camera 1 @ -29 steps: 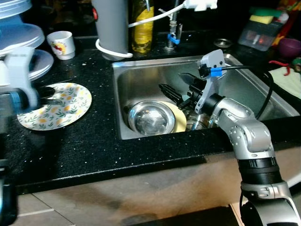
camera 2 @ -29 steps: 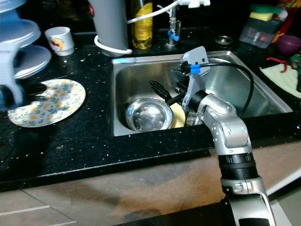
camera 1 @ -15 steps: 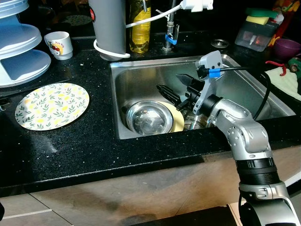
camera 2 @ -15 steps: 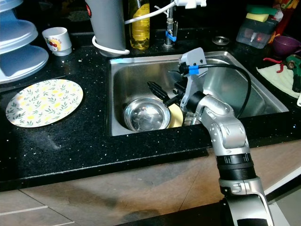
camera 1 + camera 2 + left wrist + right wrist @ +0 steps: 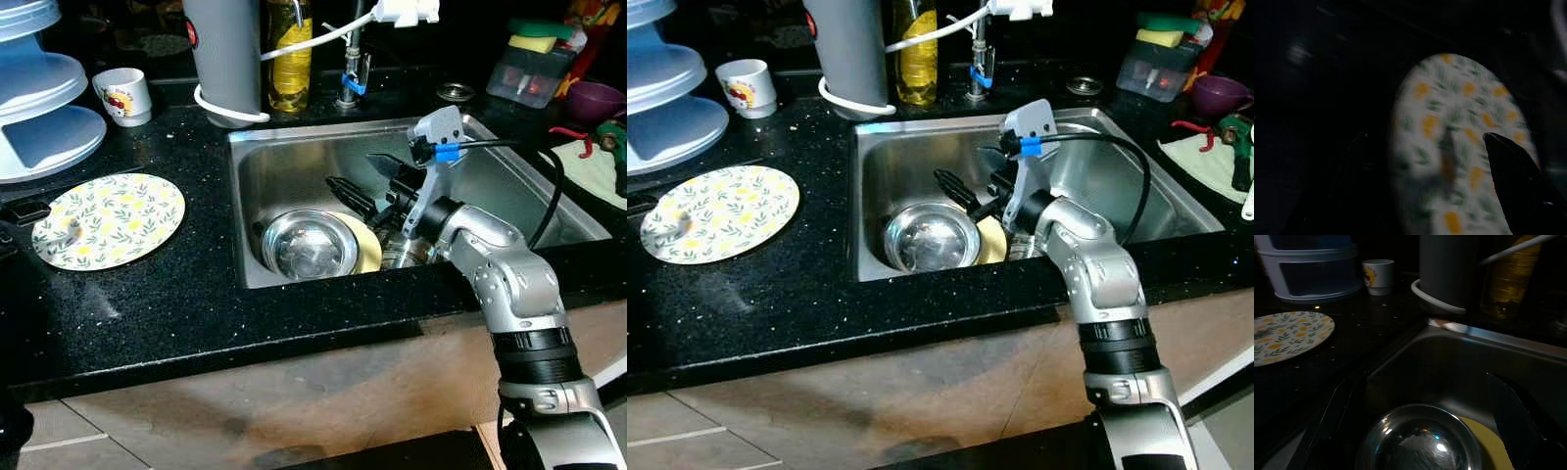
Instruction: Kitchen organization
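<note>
Jaws of the right gripper [image 5: 364, 181] stand wide apart above the sink [image 5: 284, 157], poised above a steel bowl [image 5: 309, 245] that overlaps a yellow plate [image 5: 367, 250]. Over on the black surface [image 5: 196, 294], the floral plate [image 5: 108, 220] lies flat left of the sink. The left gripper [image 5: 1449, 161] hangs low beside this plate's left edge, its jaws spread either side of the rim without touching it.

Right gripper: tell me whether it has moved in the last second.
No. The right gripper hangs open over the steel bowl, at the same spot against the sink rim.

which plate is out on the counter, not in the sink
The floral plate, flat on the black counter. The plain yellow plate lies in the sink, under the steel bowl.
</note>
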Available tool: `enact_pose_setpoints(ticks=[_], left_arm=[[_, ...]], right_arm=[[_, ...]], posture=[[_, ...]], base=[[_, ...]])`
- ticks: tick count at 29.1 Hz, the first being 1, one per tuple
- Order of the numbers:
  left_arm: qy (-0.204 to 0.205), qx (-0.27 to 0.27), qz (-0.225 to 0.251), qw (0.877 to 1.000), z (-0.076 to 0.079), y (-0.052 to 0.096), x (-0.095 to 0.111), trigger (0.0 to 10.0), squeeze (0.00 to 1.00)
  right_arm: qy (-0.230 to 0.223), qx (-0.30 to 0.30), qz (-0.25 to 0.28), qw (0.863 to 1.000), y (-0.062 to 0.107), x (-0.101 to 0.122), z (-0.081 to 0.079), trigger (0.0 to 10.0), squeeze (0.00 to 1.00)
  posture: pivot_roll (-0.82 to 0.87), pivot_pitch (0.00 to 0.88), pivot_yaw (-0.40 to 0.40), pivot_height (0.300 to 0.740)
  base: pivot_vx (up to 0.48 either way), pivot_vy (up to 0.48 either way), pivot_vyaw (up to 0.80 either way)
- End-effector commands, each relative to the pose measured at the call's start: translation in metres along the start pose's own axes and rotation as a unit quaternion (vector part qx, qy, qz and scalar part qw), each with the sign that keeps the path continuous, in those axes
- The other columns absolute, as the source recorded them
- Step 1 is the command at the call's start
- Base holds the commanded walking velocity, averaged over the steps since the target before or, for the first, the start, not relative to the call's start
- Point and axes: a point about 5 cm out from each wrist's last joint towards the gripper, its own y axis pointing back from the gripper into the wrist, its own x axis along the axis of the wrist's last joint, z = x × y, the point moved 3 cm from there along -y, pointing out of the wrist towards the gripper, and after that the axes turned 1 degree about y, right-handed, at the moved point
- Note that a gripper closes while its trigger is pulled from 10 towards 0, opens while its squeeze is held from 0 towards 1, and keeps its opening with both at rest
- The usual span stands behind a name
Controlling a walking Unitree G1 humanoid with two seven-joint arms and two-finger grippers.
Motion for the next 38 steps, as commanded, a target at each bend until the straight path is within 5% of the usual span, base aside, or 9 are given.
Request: enact_pose_setpoints(ticks=[1, 8, 10, 11, 12, 13, 24, 31, 38], left_arm=[[0.023, 0.002, -0.057, 0.998, -0.003, -0.012, -0.026, 10.0, 0.00], [0.064, -0.061, -0.081, 0.993, 0.033, -0.029, -0.042, 10.0, 0.00], [0.069, -0.066, -0.081, 0.992, 0.036, -0.031, -0.043, 9.1, 0.00], [0.075, -0.066, -0.079, 0.992, 0.037, -0.032, -0.043, 1.1, 0.00], [0.075, -0.066, -0.079, 0.992, 0.037, -0.032, -0.043, 1.1, 0.00], [0.083, -0.066, -0.075, 0.992, 0.037, -0.033, -0.042, 0.0, 0.00], [0.105, -0.053, -0.056, 0.991, 0.029, -0.032, -0.036, 0.0, 0.00], [0.119, -0.090, -0.083, 0.985, 0.035, -0.031, -0.043, 0.0, 0.00], [0.120, -0.105, -0.098, 0.982, 0.039, -0.031, -0.049, 0.0, 0.00]], right_arm=[[0.008, 0.004, 0.005, 1.000, -0.002, 0.003, -0.001, 10.0, 0.00], [0.009, 0.003, 0.006, 1.000, -0.002, 0.004, -0.001, 10.0, 0.00], [0.010, 0.001, 0.006, 1.000, -0.001, 0.004, 0.000, 10.0, 0.00], [0.010, -0.001, 0.006, 1.000, 0.000, 0.004, 0.001, 10.0, 0.00], [0.010, -0.001, 0.006, 1.000, 0.000, 0.004, 0.001, 10.0, 0.00], [0.010, -0.002, 0.006, 1.000, 0.001, 0.005, 0.001, 10.0, 0.00], [0.004, -0.001, 0.009, 1.000, 0.000, 0.004, 0.001, 10.0, 0.00], [-0.065, -0.009, 0.025, 0.998, -0.006, -0.003, 0.002, 10.0, 0.00], [-0.080, -0.016, 0.030, 0.996, -0.007, -0.005, 0.003, 10.0, 0.00]], posture=[[-0.02, 0.183, -0.019, 0.740], [-0.02, 0.184, -0.012, 0.740], [-0.02, 0.184, -0.009, 0.740], [-0.02, 0.184, -0.009, 0.740], [-0.02, 0.184, -0.009, 0.740], [-0.03, 0.184, -0.006, 0.740], [-0.02, 0.184, -0.010, 0.740], [-0.01, 0.182, -0.013, 0.740], [-0.02, 0.178, -0.009, 0.740]], base=[[0.000, 0.000, 0.00], [0.000, 0.000, 0.00], [0.000, 0.000, 0.00], [0.000, 0.000, 0.00], [0.000, 0.000, 0.00], [0.000, 0.000, 0.00], [0.000, 0.000, 0.00], [0.000, 0.000, 0.00], [0.000, 0.000, 0.00]])
